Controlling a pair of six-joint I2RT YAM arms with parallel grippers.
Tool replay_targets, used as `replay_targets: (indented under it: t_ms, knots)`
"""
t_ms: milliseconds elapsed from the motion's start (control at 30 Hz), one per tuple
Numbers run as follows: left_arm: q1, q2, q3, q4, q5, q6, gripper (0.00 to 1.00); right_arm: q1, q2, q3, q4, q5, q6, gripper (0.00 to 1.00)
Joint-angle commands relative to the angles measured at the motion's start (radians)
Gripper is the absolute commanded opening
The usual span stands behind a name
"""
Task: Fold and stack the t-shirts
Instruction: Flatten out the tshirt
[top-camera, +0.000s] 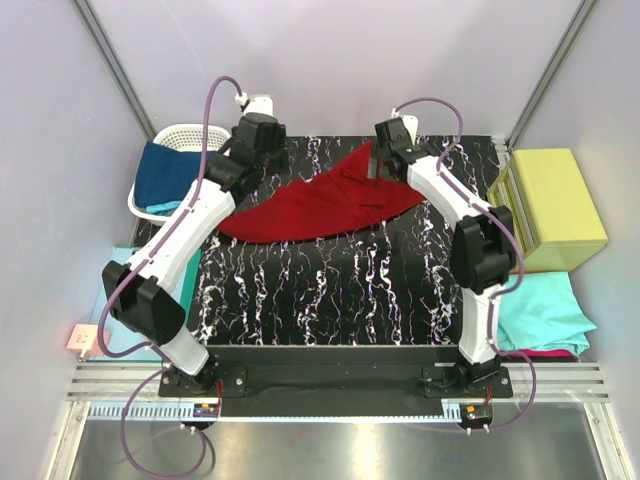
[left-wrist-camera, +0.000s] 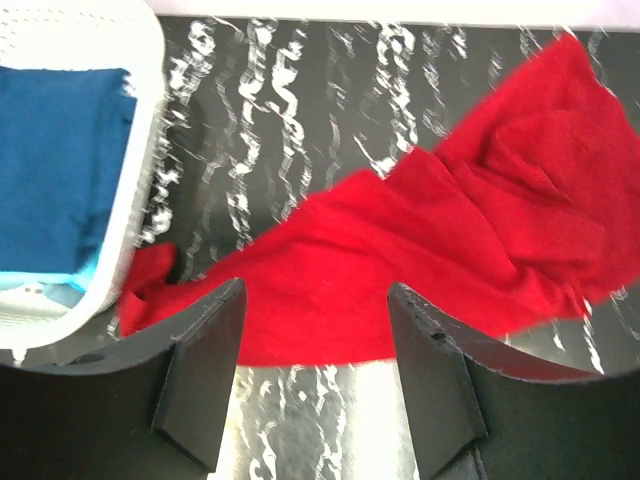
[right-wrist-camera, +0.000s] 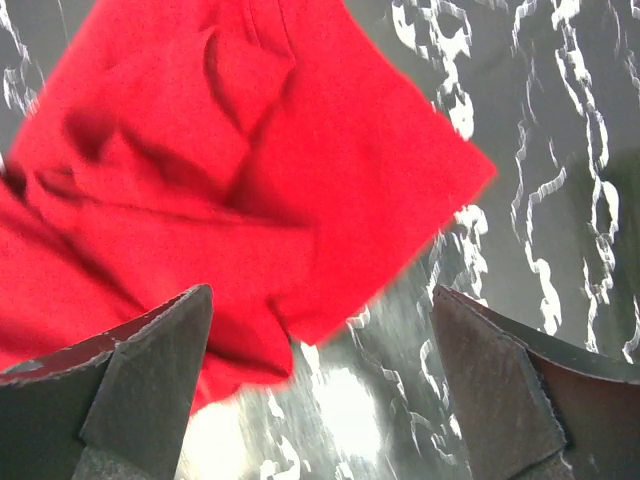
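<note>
Black marbled surface (top-camera: 340, 290) has the dark red t-shirt (top-camera: 320, 205) lying crumpled across its far half, running from beside the white basket (top-camera: 180, 133) over toward the right arm. The navy t-shirt (top-camera: 165, 175) sits folded in that basket. Left claw (left-wrist-camera: 315, 300) and right claw (right-wrist-camera: 322, 300) both hover over the red one, spread wide, pinching nothing.

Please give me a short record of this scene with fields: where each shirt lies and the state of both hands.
dark red cloth t-shirt: lying wrinkled on the black white-veined mat, in neither hand
navy blue folded shirt: inside the white plastic basket, far left
teal cloth shirt: right of the mat, magenta cloth peeking from under it
left hand: open, over the red shirt's left end
right hand: open, over its right end
</note>
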Motion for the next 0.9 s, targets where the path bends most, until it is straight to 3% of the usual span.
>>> replay_targets:
  t_ms: [0, 133, 367, 600, 867]
  knots:
    - [-0.038, -0.035, -0.092, 0.075, 0.022, -0.043, 0.63, 0.013, -0.128, -0.183, 0.106, -0.055, 0.011, 0.96]
    - [-0.065, -0.003, -0.155, 0.081, 0.039, -0.080, 0.60, 0.028, -0.136, -0.272, 0.155, -0.093, 0.011, 0.93]
    - [-0.076, -0.001, -0.206, 0.079, 0.042, -0.091, 0.58, 0.010, -0.038, -0.183, 0.111, -0.106, 0.002, 0.89]
    - [-0.077, -0.050, -0.260, 0.078, 0.050, -0.091, 0.58, -0.024, 0.013, -0.169, 0.079, -0.078, 0.044, 0.67]
    - [-0.105, -0.078, -0.309, 0.078, 0.059, -0.108, 0.57, -0.074, 0.028, -0.212, 0.053, -0.037, 0.134, 0.65]
